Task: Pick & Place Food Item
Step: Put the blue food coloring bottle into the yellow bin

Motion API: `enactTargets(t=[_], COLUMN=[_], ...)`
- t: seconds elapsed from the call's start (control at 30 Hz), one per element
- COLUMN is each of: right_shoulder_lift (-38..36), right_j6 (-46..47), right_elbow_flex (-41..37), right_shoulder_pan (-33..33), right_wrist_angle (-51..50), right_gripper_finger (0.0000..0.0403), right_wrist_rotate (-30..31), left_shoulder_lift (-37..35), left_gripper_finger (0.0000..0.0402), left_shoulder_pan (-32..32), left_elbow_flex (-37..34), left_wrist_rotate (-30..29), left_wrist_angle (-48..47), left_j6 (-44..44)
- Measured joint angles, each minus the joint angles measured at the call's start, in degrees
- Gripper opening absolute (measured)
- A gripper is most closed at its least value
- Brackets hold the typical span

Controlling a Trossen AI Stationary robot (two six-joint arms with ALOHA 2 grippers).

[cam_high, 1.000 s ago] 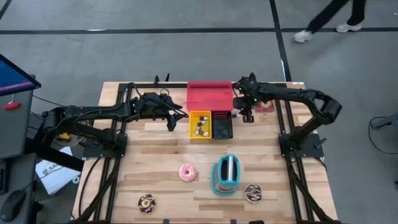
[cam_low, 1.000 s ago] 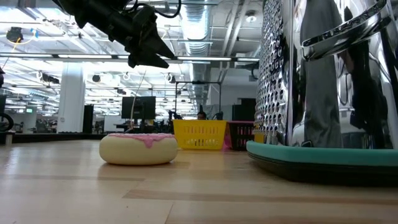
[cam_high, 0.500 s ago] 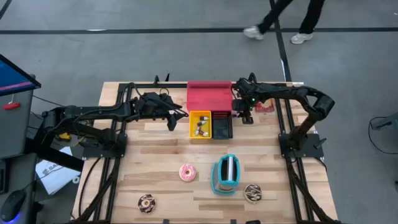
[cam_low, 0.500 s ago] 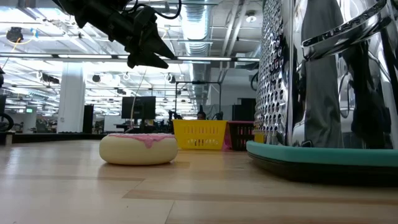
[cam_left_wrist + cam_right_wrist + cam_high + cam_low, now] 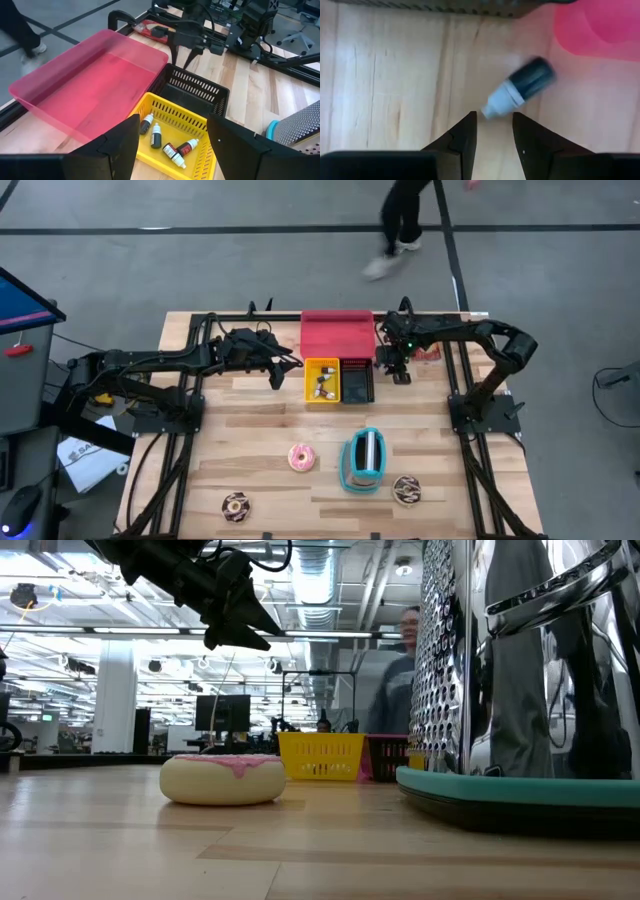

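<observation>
Presently, table (image 5: pixel 260 420): bears every item; places below are told from the black basket (image 5: pixel 357 379).
Red tray (image 5: pixel 336 335): touches the black basket's far side; a corner shows beside the bottle.
Yellow basket (image 5: pixel 321 380): against the black basket's left side, holding small bottles.
Left gripper (image 5: pixel 292 365): waits beyond the yellow basket, fingers apart, holding nothing.
Right gripper (image 5: pixel 494 131): just right of the black basket, pointing down, fingers apart, nothing between them.
Small bottle (image 5: pixel 520 87): lies on the wood just right of the black basket, white tip toward the fingers.
Advice: probably lower until the fingers straddle the dark body, not the narrow tip, then close; a tip pinch risks rolling it.
</observation>
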Motion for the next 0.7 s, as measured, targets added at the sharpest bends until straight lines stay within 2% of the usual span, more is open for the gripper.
enactTargets(t=[0.23, 0.47, 0.7], right_shoulder_lift=[-0.09, -0.11, -3.19], right_j6=[3.44, 6.9, 16.55], right_elbow_flex=[-0.48, -0.48, -0.48], right_shoulder_pan=[1.83, 2.52, 2.45], right_wrist_angle=[5.95, 5.64, 6.35], right_gripper_finger=[0.0118, 0.0118, 0.0118], right_wrist_rotate=[0.04, 1.63, 0.98], left_shoulder_lift=[0.0, 0.0, 0.0], left_gripper_finger=[0.0227, 0.0227, 0.0227], left_shoulder_pan=[0.0, 0.0, 0.0], left_elbow_flex=[0.0, 0.0, 0.0], left_wrist_rotate=[0.0, 0.0, 0.0], left_wrist_angle=[0.01, 0.0, 0.0], left_j6=[-1.08, -1.94, -2.4])
